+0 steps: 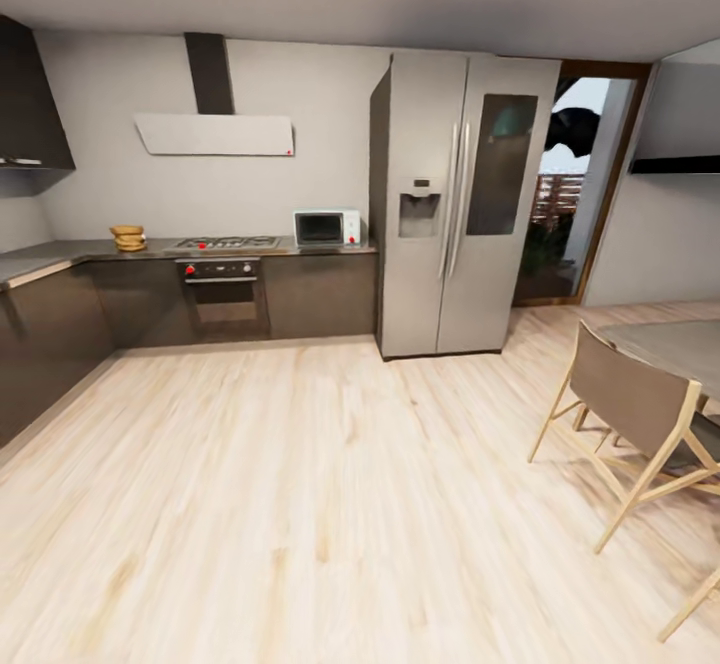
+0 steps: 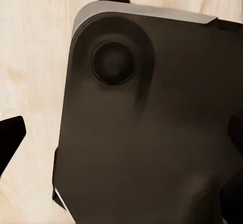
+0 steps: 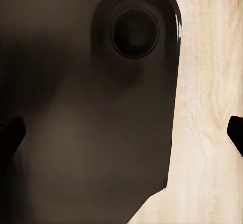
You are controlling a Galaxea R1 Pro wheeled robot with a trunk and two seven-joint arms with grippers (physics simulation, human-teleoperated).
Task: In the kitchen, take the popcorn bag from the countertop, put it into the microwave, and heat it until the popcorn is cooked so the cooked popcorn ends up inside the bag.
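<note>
wood floor, popcorn bag on far countertop, microwave beyond hob, gripper openings unclear

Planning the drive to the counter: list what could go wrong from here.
1. The bag sits at the countertop's far left, the microwave past the hob; carrying it across risks a drop.
2. The microwave stands tight against the fridge, which may crowd an arm.
3. The chair sits near on the right; a wide turn could clip it.
</note>
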